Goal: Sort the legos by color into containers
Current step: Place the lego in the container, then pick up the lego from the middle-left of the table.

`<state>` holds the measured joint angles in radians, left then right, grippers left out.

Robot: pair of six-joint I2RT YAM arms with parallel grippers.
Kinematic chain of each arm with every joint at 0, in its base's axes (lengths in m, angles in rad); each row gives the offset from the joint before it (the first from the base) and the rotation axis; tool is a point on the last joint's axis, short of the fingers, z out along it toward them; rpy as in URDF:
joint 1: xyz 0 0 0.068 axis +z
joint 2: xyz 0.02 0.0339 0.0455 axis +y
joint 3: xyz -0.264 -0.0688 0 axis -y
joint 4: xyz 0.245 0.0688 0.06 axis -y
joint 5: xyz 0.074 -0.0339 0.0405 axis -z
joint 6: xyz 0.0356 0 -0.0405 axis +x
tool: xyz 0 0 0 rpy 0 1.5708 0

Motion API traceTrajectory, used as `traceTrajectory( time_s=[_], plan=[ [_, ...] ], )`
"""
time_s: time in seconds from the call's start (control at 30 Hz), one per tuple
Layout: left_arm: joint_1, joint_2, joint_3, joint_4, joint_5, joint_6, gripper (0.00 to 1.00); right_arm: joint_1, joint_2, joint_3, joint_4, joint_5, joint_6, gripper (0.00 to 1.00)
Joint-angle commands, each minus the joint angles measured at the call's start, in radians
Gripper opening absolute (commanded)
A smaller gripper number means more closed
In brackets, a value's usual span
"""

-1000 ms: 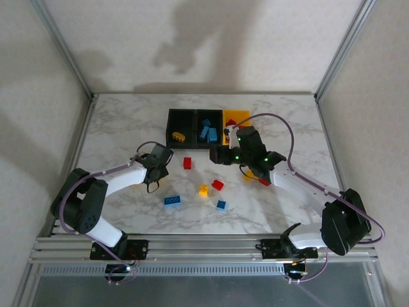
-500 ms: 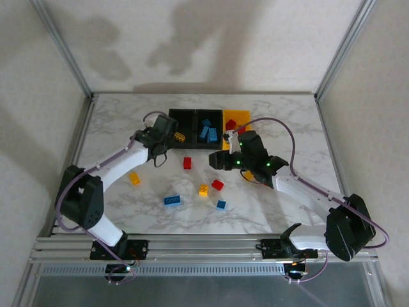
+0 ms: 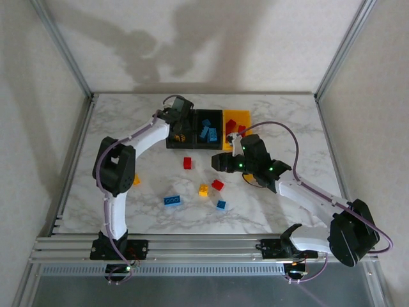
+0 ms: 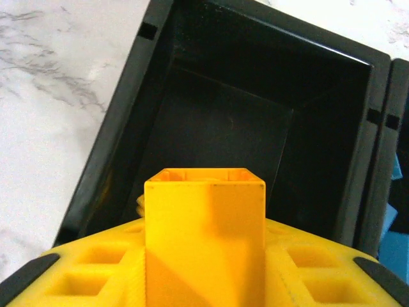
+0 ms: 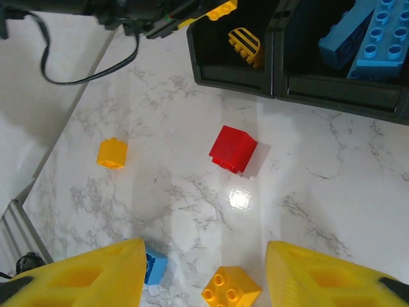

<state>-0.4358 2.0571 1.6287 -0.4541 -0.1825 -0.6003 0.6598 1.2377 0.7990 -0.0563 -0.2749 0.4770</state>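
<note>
Left claw point(image 4: 204, 272) grasps a yellow brick point(image 4: 204, 217) over the left black bin point(image 4: 124, 115); an off-centre release may bounce it out; right claw point(image 5: 204, 262) hangs released

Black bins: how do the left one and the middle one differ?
The left black bin holds one yellow brick; the middle black bin holds several blue bricks. The left gripper, holding another yellow brick, hangs over the left bin, not the middle one. Both are black, open and joined.

Below the yellow brick point(image 4: 204, 236) in the left jaws, the left black bin point(image 4: 217, 134) stands open, its floor mostly bare. Between the right jaws, bare surface point(image 5: 192, 204) reaches 1 red brick point(image 5: 232, 148).
</note>
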Motion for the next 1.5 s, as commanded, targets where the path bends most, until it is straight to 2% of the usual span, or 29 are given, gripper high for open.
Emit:
traceTrajectory(
  time_s=[0.0,0.3,0.4,0.53,0.77,1.07,1.23,1.4,1.47],
  plan=[
    [0.012,0.048,0.061,-0.039,0.024,0.029,0.38,0.009,-0.021,0.000,-0.004,0.025,0.015,0.52],
    [0.015,0.115,0.108,-0.037,0.040,0.041,0.45,0.011,-0.017,0.000,0.000,0.041,0.025,0.52],
    [0.015,0.117,0.108,-0.034,0.048,0.035,0.49,0.011,-0.012,0.006,-0.004,0.042,0.019,0.52],
    [0.013,0.095,0.100,-0.038,0.058,0.030,0.50,0.011,-0.005,0.016,-0.010,0.049,0.008,0.52],
    [-0.004,-0.060,0.021,-0.019,0.064,0.028,0.53,0.011,0.003,0.041,-0.020,0.054,-0.018,0.52],
    [-0.004,-0.335,-0.247,0.000,0.021,0.030,0.59,0.021,0.020,0.060,-0.028,0.020,-0.062,0.52],
    [0.015,-0.485,-0.429,-0.016,-0.015,0.041,0.63,0.100,0.079,0.090,-0.013,-0.015,-0.123,0.53],
    [0.051,-0.606,-0.571,-0.081,-0.047,0.050,0.69,0.176,0.153,0.122,0.035,-0.011,-0.151,0.63],
    [0.073,-0.640,-0.614,-0.113,-0.068,0.046,0.71,0.200,0.180,0.135,0.057,-0.018,-0.156,0.64]
  ],
)
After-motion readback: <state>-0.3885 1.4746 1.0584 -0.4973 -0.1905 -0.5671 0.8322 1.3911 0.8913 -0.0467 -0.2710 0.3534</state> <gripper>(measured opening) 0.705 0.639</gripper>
